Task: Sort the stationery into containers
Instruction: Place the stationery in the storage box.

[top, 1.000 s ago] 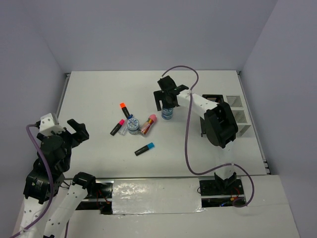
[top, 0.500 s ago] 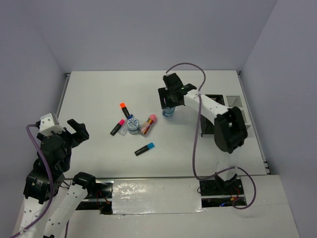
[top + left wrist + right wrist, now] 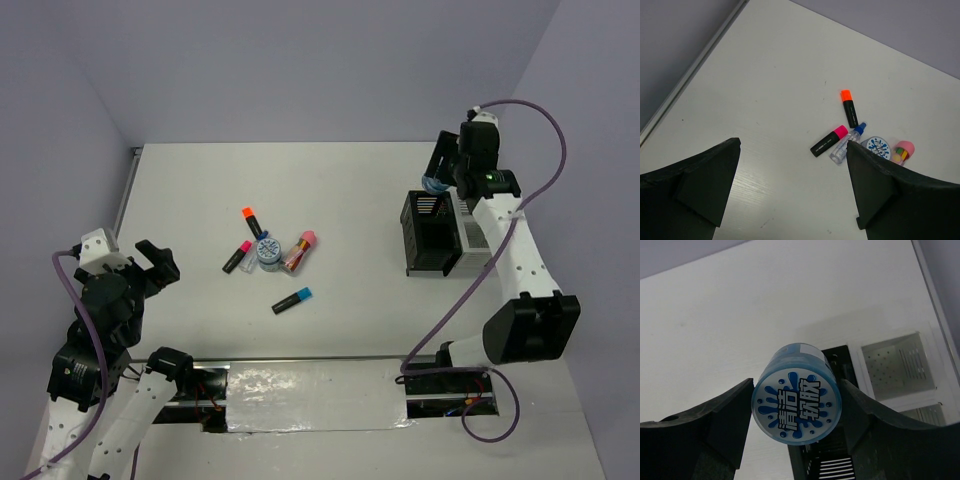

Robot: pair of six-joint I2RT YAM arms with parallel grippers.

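- Blue-white roll is clenched between the fingers of the right pincer, held in the air by the far end of the black mesh organiser. The white holder adjoins it.
- Only the right wrist view shows the roll's printed face. From above just a blue sliver shows.
- Left pincer is released, jaws wide, over the desk.
- The left wrist view resolves a clear blue-capped tube just beside the pink-capped marker. The pincer's own finger partly cuts off the second roll and the pink-capped tube.

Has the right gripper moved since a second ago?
Yes. The right gripper, shut on a roll, has travelled right, away from the markers, and now hangs over the organiser's far edge.
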